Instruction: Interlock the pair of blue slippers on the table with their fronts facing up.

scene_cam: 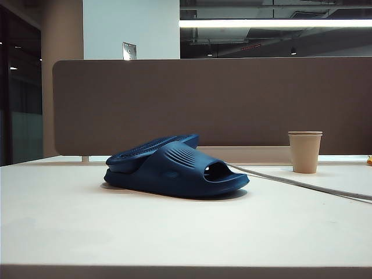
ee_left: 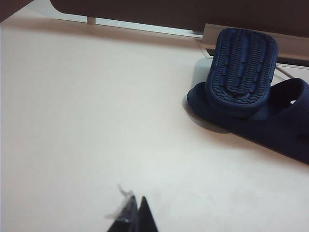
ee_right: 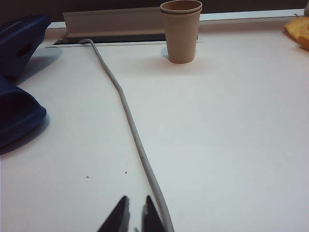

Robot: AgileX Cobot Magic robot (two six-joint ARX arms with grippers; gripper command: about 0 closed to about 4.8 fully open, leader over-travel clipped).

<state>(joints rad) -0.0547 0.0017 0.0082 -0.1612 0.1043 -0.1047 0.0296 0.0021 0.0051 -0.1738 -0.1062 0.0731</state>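
Note:
The pair of blue slippers sits together on the white table (scene_cam: 174,232), left of centre. One slipper (scene_cam: 180,171) stands on its sole with its open toe to the right. The other slipper (scene_cam: 148,148) lies on the first one's heel end, its treaded sole (ee_left: 241,67) turned up and tilted, and its far end sticks out, raised, behind the lower slipper. Neither gripper shows in the exterior view. My left gripper (ee_left: 136,202) is shut and empty, well short of the slippers. My right gripper (ee_right: 135,203) stands slightly open, empty, beside a cable, with the slippers (ee_right: 17,116) off to one side.
A grey cable (scene_cam: 302,185) runs from the slippers' toe end toward the right edge and passes close by the right fingers (ee_right: 150,212). A paper cup (scene_cam: 304,151) stands at the back right. A brown partition (scene_cam: 232,99) closes the far side. Something yellow (ee_right: 299,31) lies at the far right.

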